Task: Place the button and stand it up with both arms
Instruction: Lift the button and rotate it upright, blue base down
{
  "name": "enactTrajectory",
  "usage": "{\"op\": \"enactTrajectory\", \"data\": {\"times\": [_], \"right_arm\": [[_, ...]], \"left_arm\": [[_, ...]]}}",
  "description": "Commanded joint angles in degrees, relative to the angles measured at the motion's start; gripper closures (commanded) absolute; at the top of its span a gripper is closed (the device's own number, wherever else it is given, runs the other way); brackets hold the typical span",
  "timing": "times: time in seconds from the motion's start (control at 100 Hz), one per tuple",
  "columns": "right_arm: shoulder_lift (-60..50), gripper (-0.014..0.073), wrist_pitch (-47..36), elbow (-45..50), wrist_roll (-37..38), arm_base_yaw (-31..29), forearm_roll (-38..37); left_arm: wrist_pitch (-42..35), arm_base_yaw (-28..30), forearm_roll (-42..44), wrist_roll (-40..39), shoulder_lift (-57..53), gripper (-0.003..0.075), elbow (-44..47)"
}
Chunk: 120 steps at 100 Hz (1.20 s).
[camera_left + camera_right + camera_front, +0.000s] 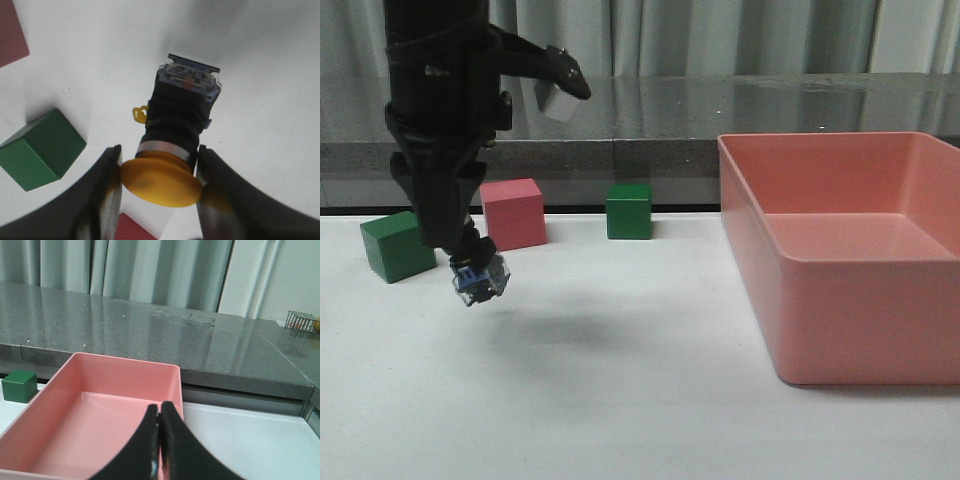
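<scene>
Button point(172, 135) first: yellow mushroom cap nearest the wrist cam, silver collar under it, black cylindrical body, then blue-and-clear base block w/ a red mark at the far end. Small yellow tab sticks out one side of the body. Left gripper point(160, 175) is clamped on it, one finger each side of the cap/collar. In front view the left gripper point(470, 262) hangs from the left arm point(445, 140), which comes down near-vertical at the left; button's point(480, 278) base points down, tilted, held clear above the table point(620, 380) w/ a shadow beneath. Right gripper point(160, 440) has fingers pressed together, nothing between them, pointing over the pink bin point(100, 410). Behind the left arm: green cube point(397, 245), pink cube point(514, 213), 2nd green cube point(629, 211). Pink bin sits at the right of the table, well apart from the button.
</scene>
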Motion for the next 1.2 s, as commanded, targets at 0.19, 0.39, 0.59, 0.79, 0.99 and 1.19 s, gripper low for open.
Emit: {"op": "enactTrajectory", "data": {"times": [0.19, 0.39, 0.59, 0.79, 0.99, 1.19], "right_arm": [[0.61, 0.0654, -4.79, -1.31, 0.0, -0.44, 0.03], [0.61, 0.0654, -4.79, -1.31, 0.0, -0.44, 0.03], [0.61, 0.0654, -4.79, -1.31, 0.0, -0.44, 0.03], [0.61, 0.0654, -4.79, -1.31, 0.0, -0.44, 0.03], [0.61, 0.0654, -4.79, -1.31, 0.0, -0.44, 0.03], [0.61, 0.0654, -4.79, -1.31, 0.0, -0.44, 0.03]], "left_arm": [[2.1, -0.48, 1.48, -0.76, 1.13, 0.0739, -2.23], [2.67, -0.48, 1.38, -0.76, 2.77, 0.0739, -2.23], [3.45, -0.48, 1.27, -0.76, 3.54, 0.0739, -2.23], [3.48, -0.48, 1.16, -0.76, 3.54, 0.0738, -2.23], [3.48, -0.48, 0.02, -0.76, 3.54, 0.0738, -2.23], [3.58, -0.48, -1.1, -0.76, 3.54, 0.0731, -2.23]]}}
